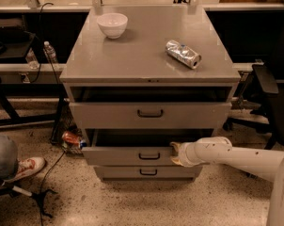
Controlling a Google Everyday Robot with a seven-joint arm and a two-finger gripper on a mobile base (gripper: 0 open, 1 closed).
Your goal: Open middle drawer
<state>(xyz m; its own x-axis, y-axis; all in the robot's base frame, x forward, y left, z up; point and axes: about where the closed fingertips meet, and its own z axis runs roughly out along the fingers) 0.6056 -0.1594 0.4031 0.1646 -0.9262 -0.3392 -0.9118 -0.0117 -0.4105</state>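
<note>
The grey cabinet [151, 60] has three drawer fronts. The middle drawer [128, 155] has a low flat front with a small dark centre handle [149, 156]. It stands pulled out a little, with a dark gap above it. The top drawer [150, 115] is also slightly out. The bottom drawer [146, 173] is in. My gripper [174, 154] sits at the right part of the middle drawer's front, right of the handle, on the end of my white arm [236, 157] coming from the right.
A white bowl [112, 24] and a crushed silver can [183, 53] lie on the cabinet top. A red can [71, 138] lies on the floor at the left. A person's shoe [27, 166] and cables are lower left. A dark chair [269, 93] stands at the right.
</note>
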